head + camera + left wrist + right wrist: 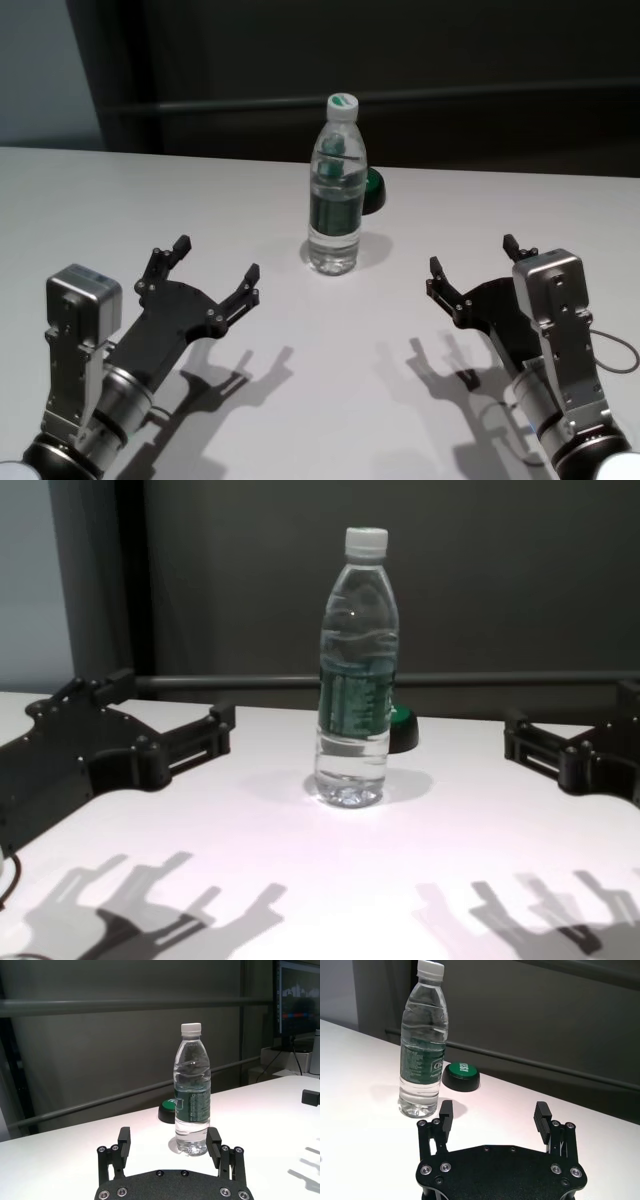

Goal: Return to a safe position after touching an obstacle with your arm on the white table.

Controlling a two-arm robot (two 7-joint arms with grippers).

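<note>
Your left hand (205, 275) and right hand (480, 265) hover spread open, empty, apart from the upright bottle (336, 190); hold them clear.

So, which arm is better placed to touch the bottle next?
The left, slightly. In the head view the left gripper, open, hovers nearer the bottle and angles toward it. The right gripper, also open, hovers farther off above the white table.
</note>
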